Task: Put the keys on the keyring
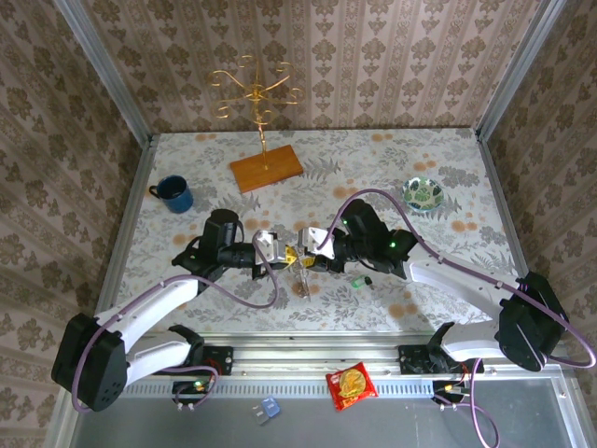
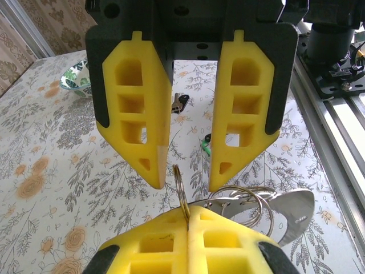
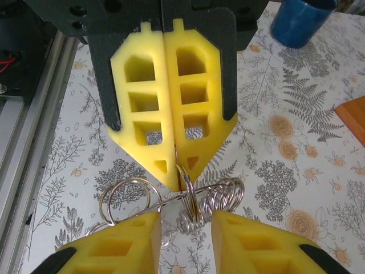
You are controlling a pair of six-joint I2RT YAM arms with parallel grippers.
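The keyring [image 2: 181, 191] is a silver split ring joined to a bunch of other rings [image 3: 225, 197] and a flat metal tag [image 2: 293, 208]. My left gripper [image 2: 188, 212] is shut on that ring, holding it upright on edge above the table. My right gripper [image 3: 185, 220] faces it tip to tip and is open, its fingers on either side of the ring without touching it. In the top view both grippers [image 1: 283, 252] [image 1: 313, 256] meet at the table's middle. The keys lie on the cloth on the near side of the right gripper: a green one [image 2: 204, 146] and a dark one [image 2: 181, 103].
A blue mug [image 1: 174, 194] stands at the left. A gold hook stand on a wooden base [image 1: 266, 168] is at the back. A patterned bowl [image 1: 423, 193] sits at the right. A snack packet [image 1: 351, 385] lies on the near rail.
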